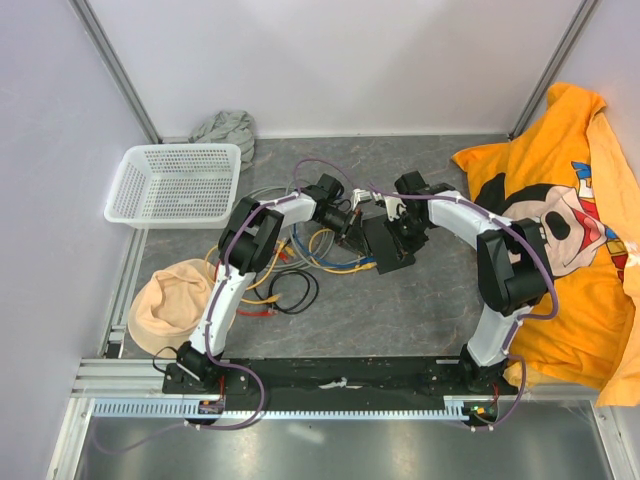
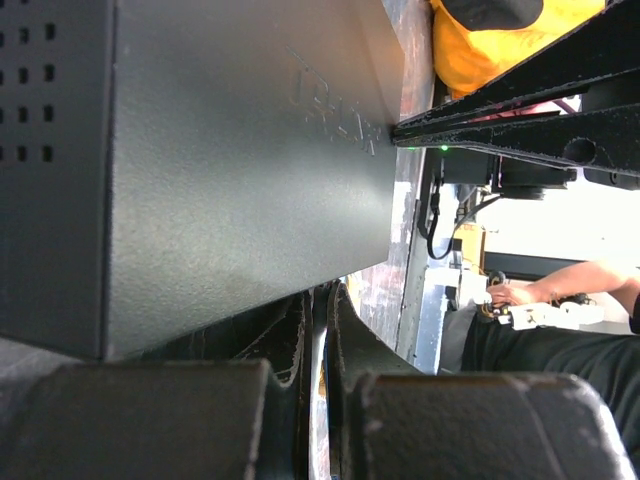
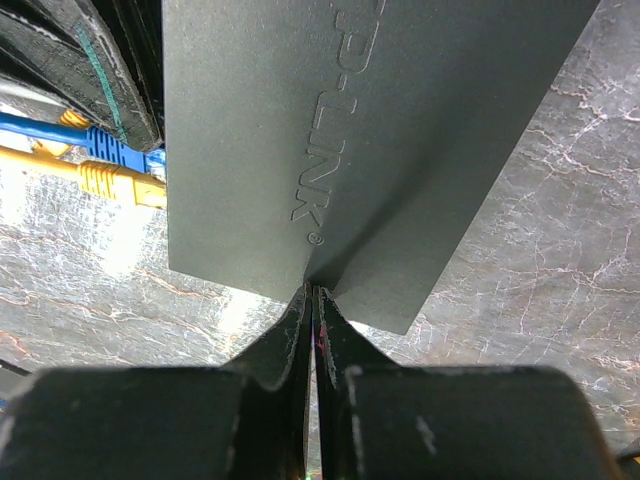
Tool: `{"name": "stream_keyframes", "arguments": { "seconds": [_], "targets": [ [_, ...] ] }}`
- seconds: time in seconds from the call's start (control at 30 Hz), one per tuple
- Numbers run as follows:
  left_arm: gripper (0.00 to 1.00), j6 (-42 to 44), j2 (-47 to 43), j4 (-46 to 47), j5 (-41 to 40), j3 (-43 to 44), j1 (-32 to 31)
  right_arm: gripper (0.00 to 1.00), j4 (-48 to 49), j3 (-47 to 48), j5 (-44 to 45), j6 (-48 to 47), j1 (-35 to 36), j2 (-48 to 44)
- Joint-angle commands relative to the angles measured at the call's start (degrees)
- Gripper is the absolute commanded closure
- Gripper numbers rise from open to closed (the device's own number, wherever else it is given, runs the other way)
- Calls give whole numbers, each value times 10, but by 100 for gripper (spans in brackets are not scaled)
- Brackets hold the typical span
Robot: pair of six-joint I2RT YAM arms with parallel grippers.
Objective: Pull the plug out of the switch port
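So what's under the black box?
The grey marbled table shows around the switch. A blue plug and a yellow plug meet one edge. Whatever lies straight beneath it is covered by the switch itself.

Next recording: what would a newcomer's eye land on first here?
The black switch at centre, the right tool's shut tips against its top face, the left tool close at its opposite side. Then the bright orange cartoon shirt along the right side, and the tangle of cables left of the switch.
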Motion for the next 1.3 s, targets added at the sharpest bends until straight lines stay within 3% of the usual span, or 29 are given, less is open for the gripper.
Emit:
{"name": "stream_keyframes", "arguments": {
  "seconds": [0.0,0.4,0.5,0.63,0.8,1.07,1.27],
  "targets": [
    [98,-8,11,10,30,-6,18,92,27,-9,31,-13,-4,43],
    [98,-18,18,31,75,-20,25,92,25,-13,22,-15,-3,49],
    [98,-18,18,32,74,-19,25,99,24,-9,10,-9,-3,42],
    [98,-17,16,31,73,-20,25,93,45,18,-51,5,7,-20],
    [98,-19,16,32,68,-20,25,93,79,4,-82,43,11,-29],
    [99,-13,12,23,58,-22,22,94,103,119,-47,59,11,79],
    [98,-1,6,12,51,-28,23,100,88,95,20,71,11,133]
  ]
}}
